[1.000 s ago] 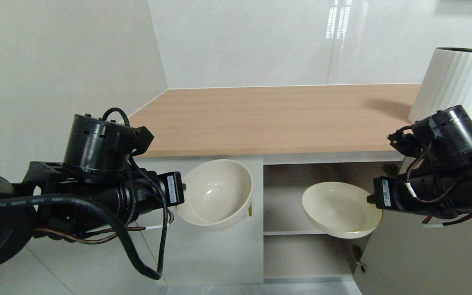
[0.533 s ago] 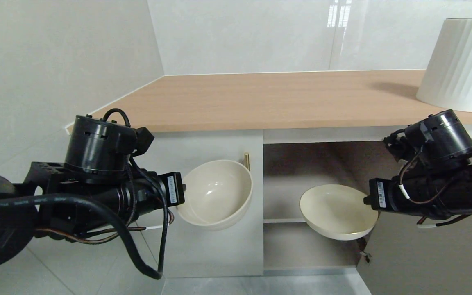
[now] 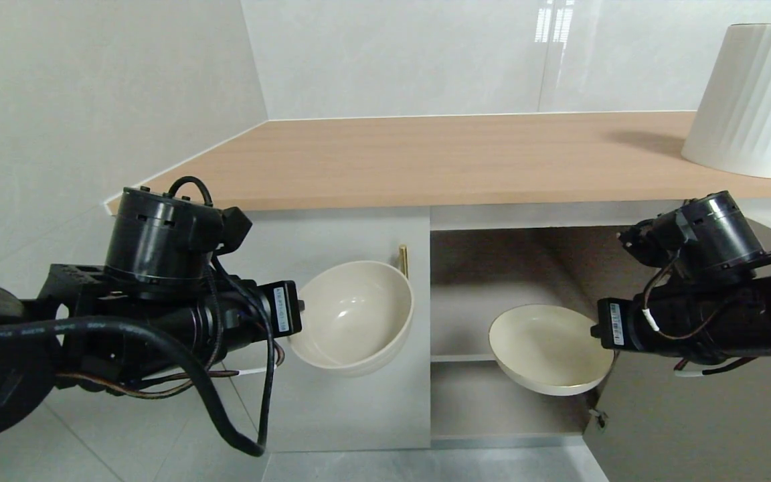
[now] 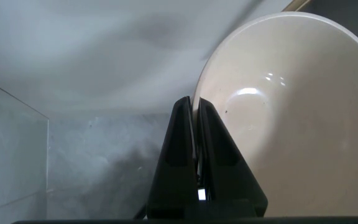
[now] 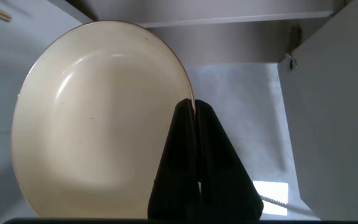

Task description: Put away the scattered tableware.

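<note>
Since a second ago the whole head view has shifted, so the camera has moved. The left arm and its bowl (image 3: 352, 314) keep their place in the frame, and the right arm sits slightly lower.

The left gripper (image 3: 296, 316) is clamped on the bowl's rim at centre left, holding it tilted with its hollow facing the camera, in front of the closed cabinet door (image 3: 352, 415) and its gold handle (image 3: 403, 258). In the left wrist view the gripper (image 4: 194, 106) pinches the rim between closed fingers.

At right of centre the right gripper (image 3: 596, 328) grips the edge of the plate (image 3: 546, 345), held before the open cabinet compartment (image 3: 492, 281), at about shelf (image 3: 456, 359) height. The right wrist view shows that gripper (image 5: 193, 109) closed on the plate's rim.

A white ribbed shade (image 3: 753, 100) stands on the tabletop (image 3: 459, 161) at upper right.
</note>
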Robot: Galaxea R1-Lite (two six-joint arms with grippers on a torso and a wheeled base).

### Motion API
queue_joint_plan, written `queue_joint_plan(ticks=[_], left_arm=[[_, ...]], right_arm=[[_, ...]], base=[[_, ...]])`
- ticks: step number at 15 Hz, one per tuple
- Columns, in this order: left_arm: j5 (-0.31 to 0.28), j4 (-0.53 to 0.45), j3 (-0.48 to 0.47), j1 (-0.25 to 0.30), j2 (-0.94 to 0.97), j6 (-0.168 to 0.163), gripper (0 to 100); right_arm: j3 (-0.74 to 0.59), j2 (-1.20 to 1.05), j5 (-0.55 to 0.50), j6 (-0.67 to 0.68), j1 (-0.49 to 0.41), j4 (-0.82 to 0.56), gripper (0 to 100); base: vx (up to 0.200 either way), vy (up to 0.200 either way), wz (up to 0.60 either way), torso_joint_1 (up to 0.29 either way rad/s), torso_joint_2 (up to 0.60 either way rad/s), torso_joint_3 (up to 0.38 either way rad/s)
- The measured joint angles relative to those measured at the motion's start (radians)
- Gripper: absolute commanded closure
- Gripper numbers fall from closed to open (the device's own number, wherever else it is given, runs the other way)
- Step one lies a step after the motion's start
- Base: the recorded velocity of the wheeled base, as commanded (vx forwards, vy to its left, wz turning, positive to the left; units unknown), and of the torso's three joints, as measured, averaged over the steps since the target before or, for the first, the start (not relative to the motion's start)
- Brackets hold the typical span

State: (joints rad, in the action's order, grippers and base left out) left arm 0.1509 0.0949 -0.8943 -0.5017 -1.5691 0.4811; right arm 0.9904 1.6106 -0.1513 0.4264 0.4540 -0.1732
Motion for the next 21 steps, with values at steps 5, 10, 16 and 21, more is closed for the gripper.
queue_joint_plan(ticks=[5,10,16,21], left_arm=[[0.001,0.0,0.0,0.0,-0.006,0.0,100],[0.001,0.0,0.0,-0.001,-0.008,0.0,100],[0.003,0.0,0.0,-0.016,-0.011,0.0,100],[0.003,0.0,0.0,-0.017,-0.009,0.0,100]], right_arm=[[0.004,0.153,-0.001,-0.023,-0.003,0.117,100],[0.048,0.414,-0.033,0.0,-0.029,0.375,100],[0.11,0.642,-0.133,0.039,-0.073,0.57,100],[0.205,0.757,-0.232,0.051,-0.118,0.581,100]], base=[[0.0,0.0,0.0,0.0,0.0,0.0],[0.0,0.0,0.0,0.0,0.0,0.0],[0.0,0.0,0.0,0.0,0.0,0.0],[0.0,0.0,0.0,0.0,0.0,0.0]])
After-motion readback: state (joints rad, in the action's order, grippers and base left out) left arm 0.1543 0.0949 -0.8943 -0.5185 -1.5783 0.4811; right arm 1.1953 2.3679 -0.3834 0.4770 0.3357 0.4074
